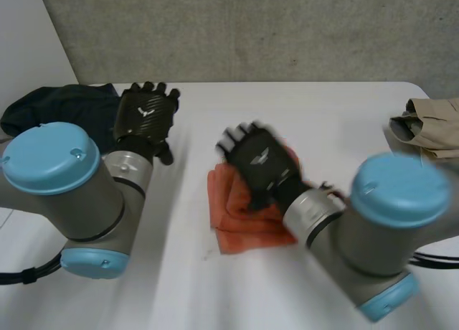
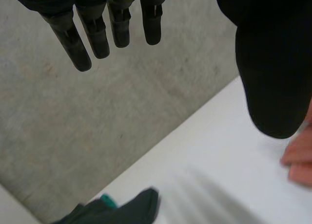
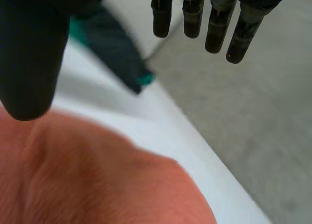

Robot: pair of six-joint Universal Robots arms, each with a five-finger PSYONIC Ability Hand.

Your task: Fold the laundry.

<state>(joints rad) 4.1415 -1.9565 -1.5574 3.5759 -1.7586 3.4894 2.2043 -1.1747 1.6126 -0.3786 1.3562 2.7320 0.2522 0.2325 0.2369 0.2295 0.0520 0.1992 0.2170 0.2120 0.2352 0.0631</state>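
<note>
- Lying folded, the orange cloth [image 1: 240,219] runs lengthwise away from the robot.
- Right robot hand [image 1: 259,161] over it, fingers straight, empty.
- Left robot hand [image 1: 147,115] off to its left, same.

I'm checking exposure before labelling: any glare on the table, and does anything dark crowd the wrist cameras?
Head view: the white table is evenly lit, with no glare. Left wrist view: the thumb of the left hand looms dark beside the orange cloth. Right wrist view: the thumb of the right hand looms at that cloth's edge.
</note>
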